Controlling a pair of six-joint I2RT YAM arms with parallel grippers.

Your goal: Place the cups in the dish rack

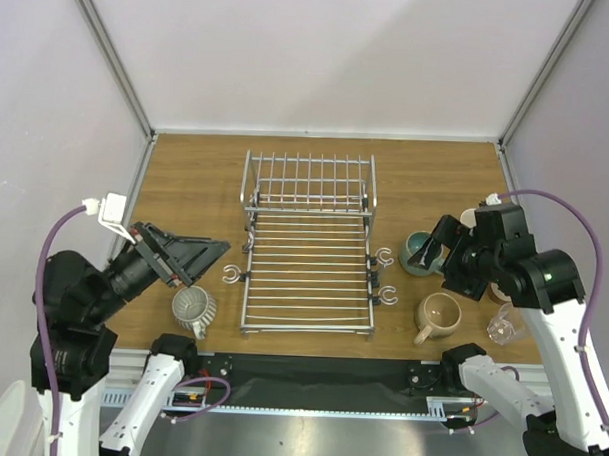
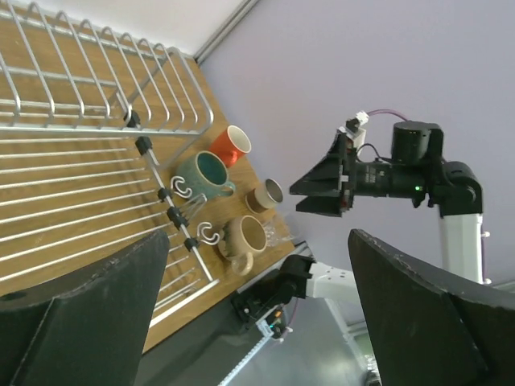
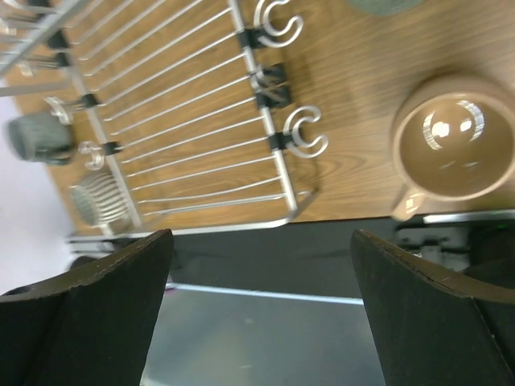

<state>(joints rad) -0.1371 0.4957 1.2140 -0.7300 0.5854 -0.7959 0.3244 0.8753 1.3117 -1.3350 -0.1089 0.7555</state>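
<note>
Holding nothing: jaws spread wide on left gripper (image 1: 198,259) and right gripper (image 1: 434,245). Standing on the table (image 1: 186,174) right of the dish rack (image 1: 308,278), lower right of the top view: beige mug (image 1: 438,314). Probably rigid, glazed, slippery, fairly heavy. Best pinched across the rim wall, or by the handle.

Left arm (image 1: 81,310) and right arm (image 1: 558,287): black cylindrical joint housings were set on white link segments, the right showing a small green indicator light (image 2: 416,189). Each carried a purple cable (image 1: 45,269) running to a white connector (image 1: 112,209) near the wrist. Left gripper (image 1: 208,265) and right gripper (image 1: 434,245) were matte black, with broad wedge-shaped fingers (image 3: 80,322), rough along the edges.
</note>
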